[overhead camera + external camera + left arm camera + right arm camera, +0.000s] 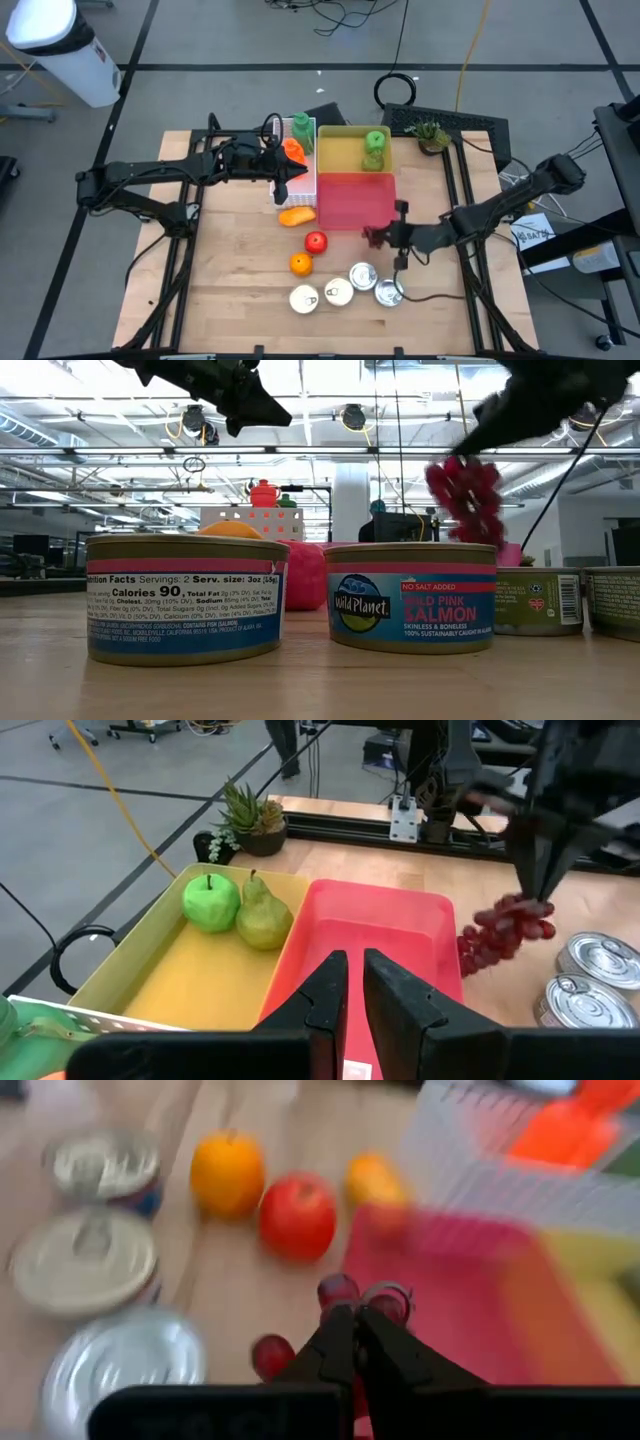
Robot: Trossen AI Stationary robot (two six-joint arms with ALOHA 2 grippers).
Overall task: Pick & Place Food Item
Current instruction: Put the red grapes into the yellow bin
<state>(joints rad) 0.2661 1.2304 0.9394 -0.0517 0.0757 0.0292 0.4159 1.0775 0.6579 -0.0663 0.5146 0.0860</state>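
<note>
A bunch of dark red grapes [372, 237] hangs from my right gripper [386, 236] just off the near right corner of the pink tray [355, 200]. It also shows in the left wrist view as grapes [500, 932] and in the low view as grapes [465, 495]. My left gripper [290, 180] hovers slightly open and empty at the pink tray's left side, by the white basket [300, 150]. A yellow tray [345, 150] behind the pink one holds a green apple [211, 903] and a pear [263, 918]. My right gripper is shut on the top of the grape bunch [528, 905], pinched between the two fingers, which come from the side and slant down. The bunch [338, 1292] hangs below the fingers, lifted clear of the table.
On the table near the trays lie a red apple [316, 241], an orange [301, 264] and a yellow-orange fruit [296, 215]. Several tins [350, 288] stand along the near edge. The white basket holds an orange item and a green one. A small plant [430, 133] sits at the far right.
</note>
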